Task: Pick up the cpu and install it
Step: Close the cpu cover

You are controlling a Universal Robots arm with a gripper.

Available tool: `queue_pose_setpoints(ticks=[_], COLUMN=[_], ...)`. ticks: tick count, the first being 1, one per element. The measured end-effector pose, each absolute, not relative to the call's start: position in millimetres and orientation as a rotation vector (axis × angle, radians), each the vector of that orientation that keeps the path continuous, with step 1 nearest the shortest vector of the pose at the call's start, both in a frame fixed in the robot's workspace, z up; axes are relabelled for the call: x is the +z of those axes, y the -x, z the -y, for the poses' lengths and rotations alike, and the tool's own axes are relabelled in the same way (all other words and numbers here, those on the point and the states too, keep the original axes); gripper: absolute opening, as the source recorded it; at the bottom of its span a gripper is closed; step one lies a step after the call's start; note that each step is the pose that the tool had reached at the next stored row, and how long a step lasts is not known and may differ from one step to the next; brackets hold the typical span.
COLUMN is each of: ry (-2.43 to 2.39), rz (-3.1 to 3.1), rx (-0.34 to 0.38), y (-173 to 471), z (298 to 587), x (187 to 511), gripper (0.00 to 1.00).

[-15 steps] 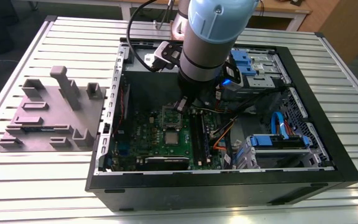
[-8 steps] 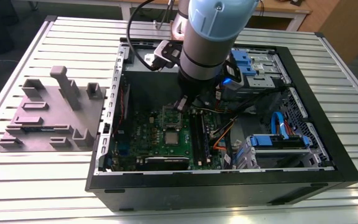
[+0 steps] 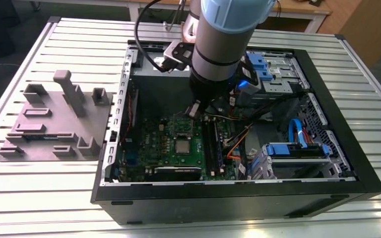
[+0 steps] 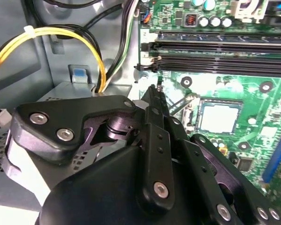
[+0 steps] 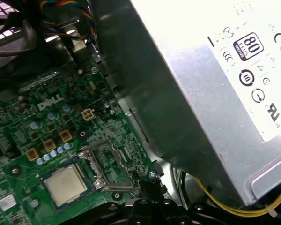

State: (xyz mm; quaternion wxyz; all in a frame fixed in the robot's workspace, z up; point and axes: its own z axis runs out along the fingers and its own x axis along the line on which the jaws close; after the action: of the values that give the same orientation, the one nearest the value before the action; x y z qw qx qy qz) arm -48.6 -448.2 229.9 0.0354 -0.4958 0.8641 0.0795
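Your gripper (image 4: 158,91) has its jaws pressed together on nothing, the tip hovering just beside the socket on the green motherboard (image 3: 170,144). Keep it clear of the socket frame and nearby yellow cables (image 4: 61,35). The cpu (image 5: 67,184) lies flat in its socket, a small square chip with a dull silver top.

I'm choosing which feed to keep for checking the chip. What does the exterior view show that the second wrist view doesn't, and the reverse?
Exterior view alone: the whole computer case on the slatted table, and the grey parts fixture at that view's left. Second wrist view alone: the gripper linkage close up, yellow cables, and the socket frame around the chip. Both: the cpu lying in its socket on the motherboard, beside the memory slots.
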Motion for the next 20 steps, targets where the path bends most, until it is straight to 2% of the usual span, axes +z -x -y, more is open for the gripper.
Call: queue_pose_setpoints(ticks=[20], ry=[1.573], rz=[-2.64], rx=[0.225], y=[50.9], z=[448.1], x=[239.1], gripper=[0.1])
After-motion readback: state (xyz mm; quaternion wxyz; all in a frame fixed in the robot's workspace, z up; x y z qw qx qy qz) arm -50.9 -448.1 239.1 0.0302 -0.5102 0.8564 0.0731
